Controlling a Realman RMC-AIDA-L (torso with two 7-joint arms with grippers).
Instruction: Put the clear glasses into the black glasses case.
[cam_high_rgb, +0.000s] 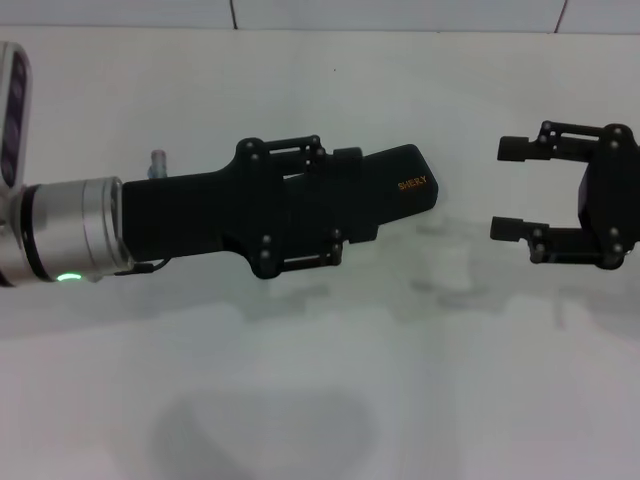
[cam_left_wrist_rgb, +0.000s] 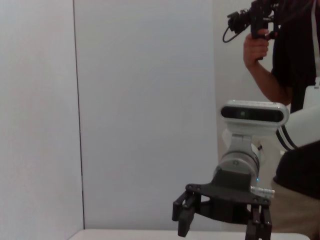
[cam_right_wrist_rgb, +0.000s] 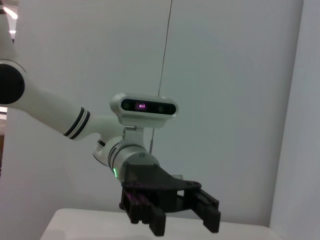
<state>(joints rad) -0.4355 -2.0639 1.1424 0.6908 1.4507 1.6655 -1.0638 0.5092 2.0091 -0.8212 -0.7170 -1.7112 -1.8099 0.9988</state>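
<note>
Only shadows lie faint on worktop between our claws. Left claw pinches black glasses case; right claw spread, empty. We judge glasses light, slippery, flexible: grip at bridge.

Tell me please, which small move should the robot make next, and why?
Probably move the open right tool toward the black glasses case, as only shadows seem to lie faintly on the table near it. The left tool already holds the black glasses case, and the right tool is empty, so reaching for the held case likely comes first.
</note>
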